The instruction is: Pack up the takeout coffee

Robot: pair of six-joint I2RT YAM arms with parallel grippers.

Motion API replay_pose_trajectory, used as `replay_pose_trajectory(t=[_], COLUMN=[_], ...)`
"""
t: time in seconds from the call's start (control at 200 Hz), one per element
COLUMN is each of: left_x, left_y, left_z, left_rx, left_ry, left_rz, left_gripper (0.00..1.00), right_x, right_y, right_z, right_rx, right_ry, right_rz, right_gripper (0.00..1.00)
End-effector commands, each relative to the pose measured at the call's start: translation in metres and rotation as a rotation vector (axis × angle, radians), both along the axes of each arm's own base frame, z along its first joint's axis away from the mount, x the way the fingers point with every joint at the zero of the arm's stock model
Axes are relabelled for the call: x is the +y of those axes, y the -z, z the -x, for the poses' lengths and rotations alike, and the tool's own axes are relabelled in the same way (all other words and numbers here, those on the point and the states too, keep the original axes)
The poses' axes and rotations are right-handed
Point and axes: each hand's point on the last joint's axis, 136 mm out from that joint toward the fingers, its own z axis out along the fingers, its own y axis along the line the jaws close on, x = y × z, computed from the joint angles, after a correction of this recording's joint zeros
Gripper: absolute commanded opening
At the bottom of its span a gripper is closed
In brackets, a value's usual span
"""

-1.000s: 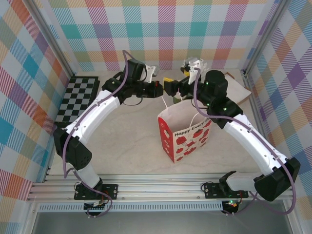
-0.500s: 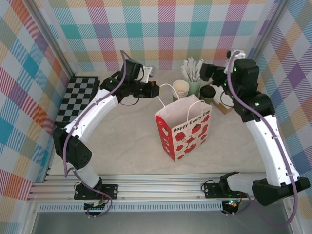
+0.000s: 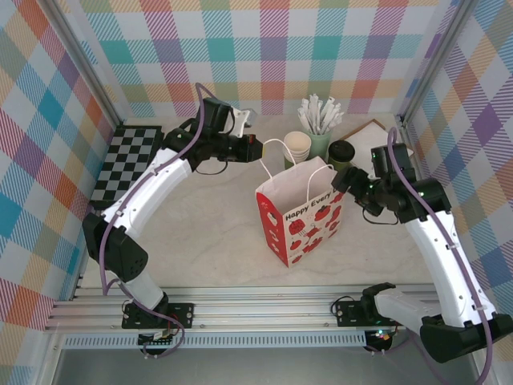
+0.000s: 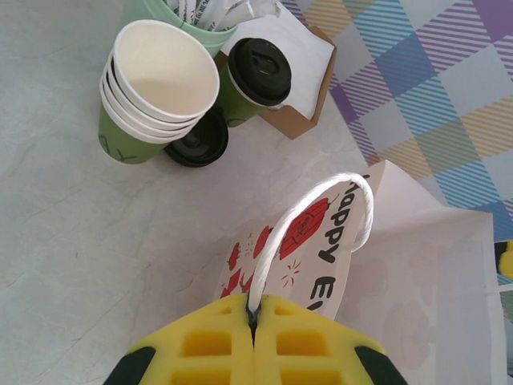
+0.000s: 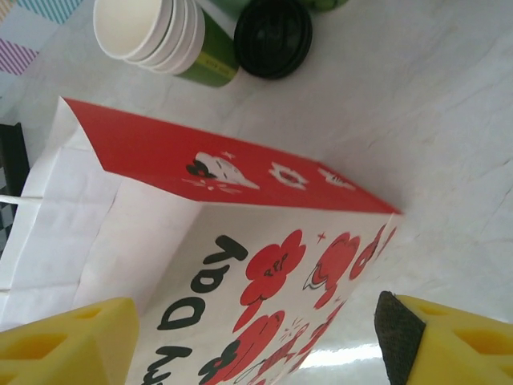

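The takeout coffee (image 3: 342, 152), a dark green cup with a black lid (image 4: 258, 70), stands at the back of the table against a brown cardboard carrier (image 4: 311, 112) with a white napkin on it. A white paper bag with red flowers (image 3: 303, 215) stands upright in the middle. My left gripper (image 3: 255, 148) is shut on the bag's white cord handle (image 4: 317, 220), holding it up. The right gripper (image 3: 346, 181) is open beside the bag's right side; in its wrist view the printed bag face (image 5: 240, 273) spans the gap between its fingers (image 5: 437, 341).
A stack of cream paper cups (image 3: 297, 147) and a pale green holder of white stirrers (image 3: 319, 122) stand left of the coffee. A loose black lid (image 4: 199, 140) lies at the stack's foot. A checkered mat (image 3: 128, 160) covers the table's left side.
The right arm swung from above the bag to the back by the cups, then came down to the bag's right side. The left gripper kept hold of the handle, barely moving.
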Motion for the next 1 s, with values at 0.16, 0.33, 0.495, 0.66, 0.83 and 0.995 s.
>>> replay_pose_trajectory(t=[0.16,0.33,0.495,0.66,0.83,0.995], left_x=[-0.001,0.000,-0.001,-0.004,-0.010,-0.013], left_y=[-0.026,-0.043,-0.049,-0.045,-0.047,-0.051], left_z=[0.010,0.005,0.000,-0.007,-0.009,-0.009], left_rx=[-0.053,-0.089,-0.098,-0.082,-0.066,-0.070], left_ry=[0.047,0.033,0.029,0.025,0.052,0.068], left_rz=[0.062,0.056,0.052,0.036,0.041,0.056], left_gripper=[0.00,0.00,0.00,0.00,0.00,0.00], right_x=[0.031,0.039,0.048,0.057,0.066,0.067], right_y=[0.008,0.016,0.022,0.027,0.029,0.028], right_z=[-0.012,-0.004,0.010,0.019,0.021,0.020], right_rx=[0.096,0.117,0.146,0.176,0.182,0.173], right_ry=[-0.038,-0.122,-0.215,-0.292,-0.355,-0.363], right_rz=[-0.149,-0.150,-0.146,-0.117,-0.072,-0.055], right_gripper=[0.72,0.59,0.54,0.52,0.42,0.42])
